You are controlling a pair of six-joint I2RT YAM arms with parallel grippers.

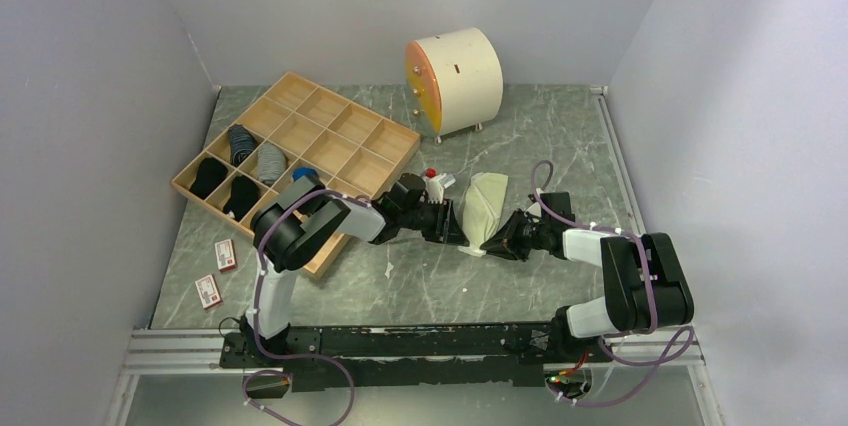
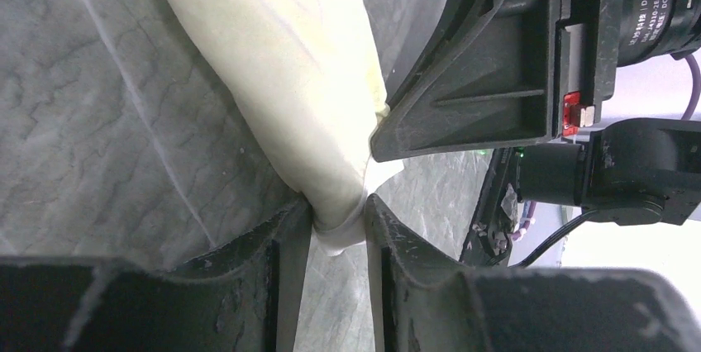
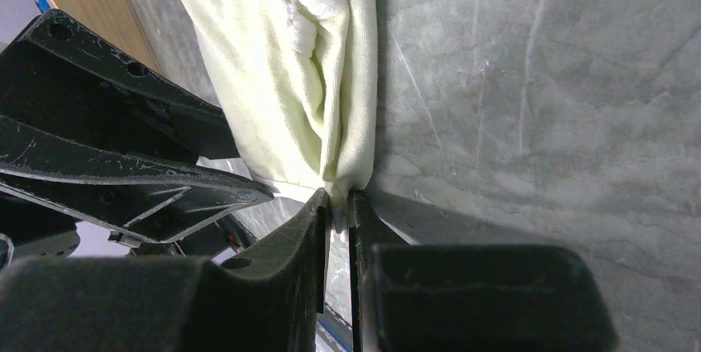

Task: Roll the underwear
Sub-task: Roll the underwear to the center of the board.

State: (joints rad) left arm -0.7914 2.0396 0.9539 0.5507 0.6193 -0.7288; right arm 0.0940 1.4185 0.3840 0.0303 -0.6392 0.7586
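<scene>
- The underwear [image 1: 487, 204], a pale yellow folded strip, lies on the table [image 1: 560, 146] just right of centre in the top view. It slants from upper right to lower left.
- Its lower end sits between the two grippers, which meet there just beside each other.
- The left gripper [image 2: 339, 221] stands part open around the strip's lower tip at the bottom centre of the left wrist view. Its fingers are still apart, with the cloth loose between them.
- The right gripper [image 3: 337, 203] nips the strip's lower right edge. Its fingers are almost together, with fabric caught between them.
- Each gripper crowds the other's view. A right finger [image 2: 479, 79] fills the upper right of the left wrist view and touches the cloth, while the left fingers [image 3: 124, 170] lie dark across the left of the right wrist view.
- A small red-and-white thing [image 1: 432, 176] lies just left of the strip's upper end.
- A wooden tray [image 1: 345, 136] sits at upper left, with socks [image 1: 240, 146] in its left compartments.
- A round cabinet [image 1: 455, 81] stands at top centre, well apart from the cloth.
- Two small boxes [image 1: 225, 254] lie at lower left, near the tray.
</scene>
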